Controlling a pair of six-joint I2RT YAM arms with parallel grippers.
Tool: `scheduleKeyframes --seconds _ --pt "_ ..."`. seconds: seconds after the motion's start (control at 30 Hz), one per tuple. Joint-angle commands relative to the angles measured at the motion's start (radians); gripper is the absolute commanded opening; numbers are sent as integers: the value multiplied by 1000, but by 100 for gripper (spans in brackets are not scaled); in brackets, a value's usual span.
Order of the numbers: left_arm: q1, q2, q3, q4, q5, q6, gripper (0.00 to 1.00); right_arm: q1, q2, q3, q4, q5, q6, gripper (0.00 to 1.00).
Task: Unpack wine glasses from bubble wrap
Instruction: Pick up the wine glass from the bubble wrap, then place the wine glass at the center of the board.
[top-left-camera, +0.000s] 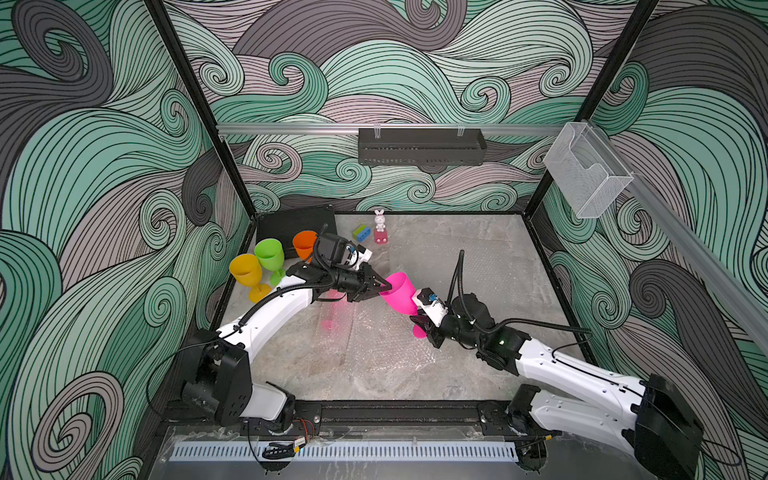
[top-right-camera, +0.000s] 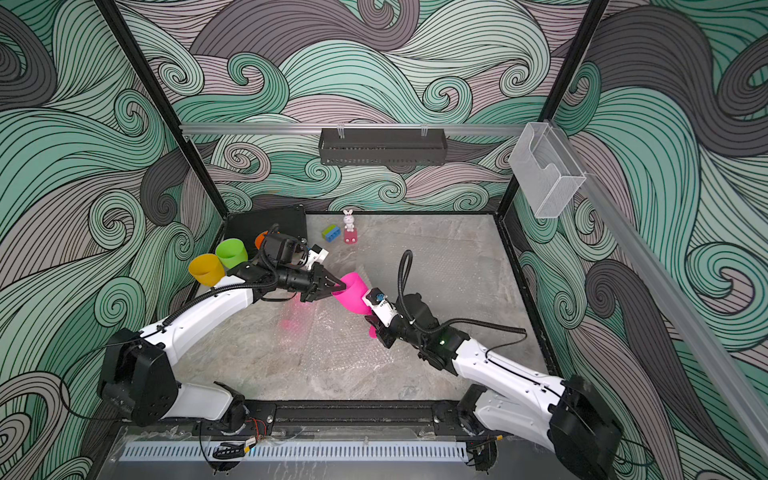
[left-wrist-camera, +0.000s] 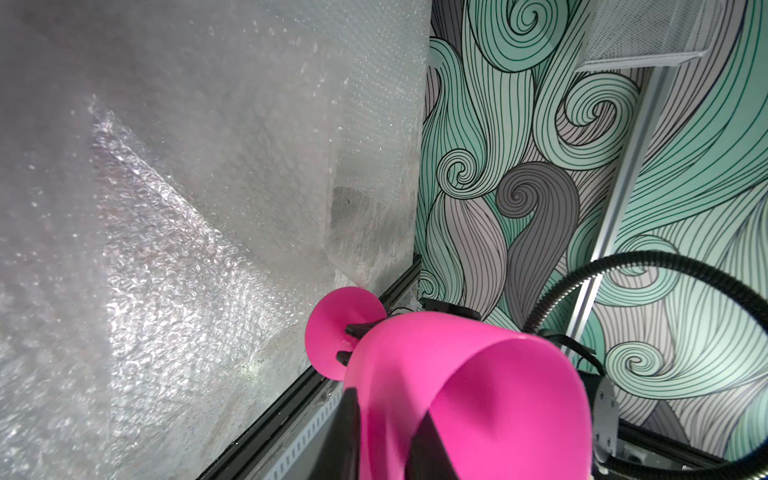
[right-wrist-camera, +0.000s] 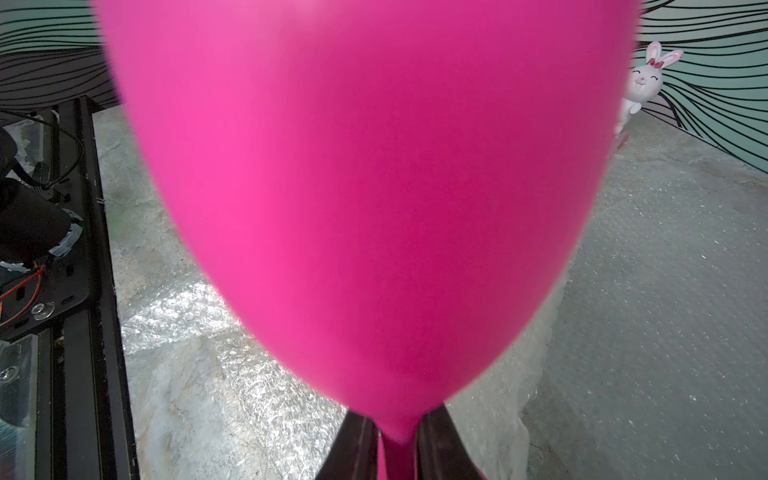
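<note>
Handover, mid-air just above the wrap (top-left-camera: 374, 345): pink goblet (top-left-camera: 401, 295) is out. R end effector (top-left-camera: 420, 326) clamped on stem, L end effector (top-left-camera: 388, 286) closing on rim. Next, I reckon: R lets go, L carries it off w/o tipping.

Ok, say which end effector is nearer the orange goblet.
Left. The left end effector, closing on the rim of the pink goblet, is near the orange goblet; the right end effector, on the pink stem, is farther away.

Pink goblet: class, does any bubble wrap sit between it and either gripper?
Nothing visible does. The left gripper is closing on the bare rim of the pink goblet; the right gripper clamps its bare stem. The bubble wrap lies on the table.
</note>
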Motion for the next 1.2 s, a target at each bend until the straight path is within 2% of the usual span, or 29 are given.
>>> scheduleKeyframes --seconds 0.0,0.13,0.3,0.43,0.47,0.53,0.67,1.0,1.17 --pt "-20 4 51 -57 -17 52 10 5 -12 19 9 37 -7 22" --pt "-29 37 68 -88 -27 78 3 6 -12 21 3 47 -5 24" --pt "-30 39 106 -143 -46 122 0 7 -15 27 -9 60 -1 30" --pt "-23 38 147 -190 -104 150 0 7 -24 37 -33 57 5 40" --pt "-19 40 156 -193 -111 153 0 7 -29 40 -40 56 8 47" --pt "-11 46 175 -210 -126 168 0 7 -42 43 -52 55 15 53" --pt "7 69 246 -291 -194 226 0 7 -81 51 -73 61 44 62" --pt "74 157 430 -393 -381 335 0 -17 -139 109 -214 95 131 69" --pt "123 222 528 -394 -287 347 0 -49 -140 128 -263 80 156 70"
